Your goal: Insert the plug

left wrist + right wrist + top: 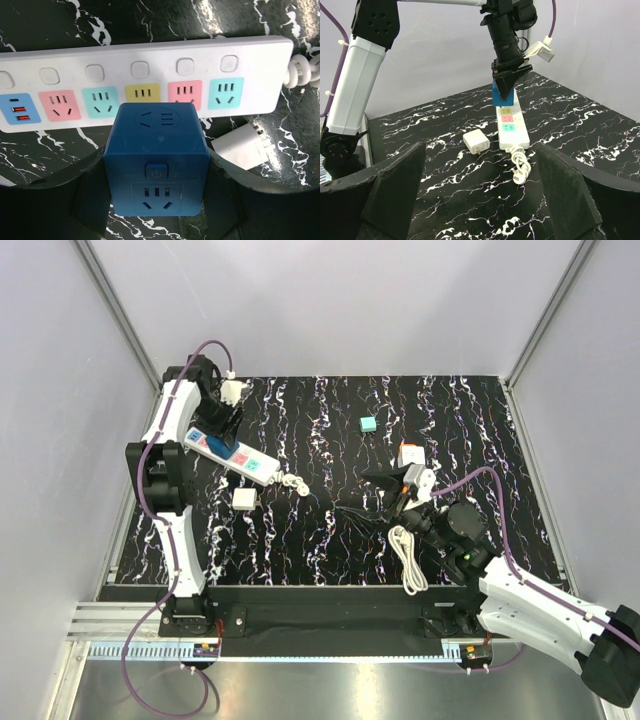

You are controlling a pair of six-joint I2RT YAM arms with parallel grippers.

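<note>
1. The left hand (506,92) is clamped on a blue cube (156,150), one finger on each side of it. It holds the cube at the white strip (260,55), which has coloured sockets. Whether the cube touches the strip or hangs just above it, I cannot tell.
2. The right hand (390,488) has its fingers wide apart, with nothing between them. It is well apart from the strip.
3. The plug (476,142), as I understand it, is the small white block. It lies free on the tabletop (480,440), just beside the strip, and no hand holds it.
4. First risk: the left hand is occupied, so it cannot take the plug before it puts the cube somewhere.
5. Second risk: the strip seems to lie loose. A push from the cube that is not straight may make it slide against the plug and turn it.
6. Third risk: the pins of the cube are hidden. If they do not meet the holes, pressing will only tilt the cube in the fingers.
7. Around it are a teal cube (368,424) far from both hands, the coiled cable (518,167) at the near end of the strip, and a white cord (405,558) near the right arm.
8. A white and orange object (408,453) stands close to the right hand. I cannot make out what it is.
9. In the way: the coiled cable lies between the right hand and the plug, so an approach from that side may catch it.
</note>
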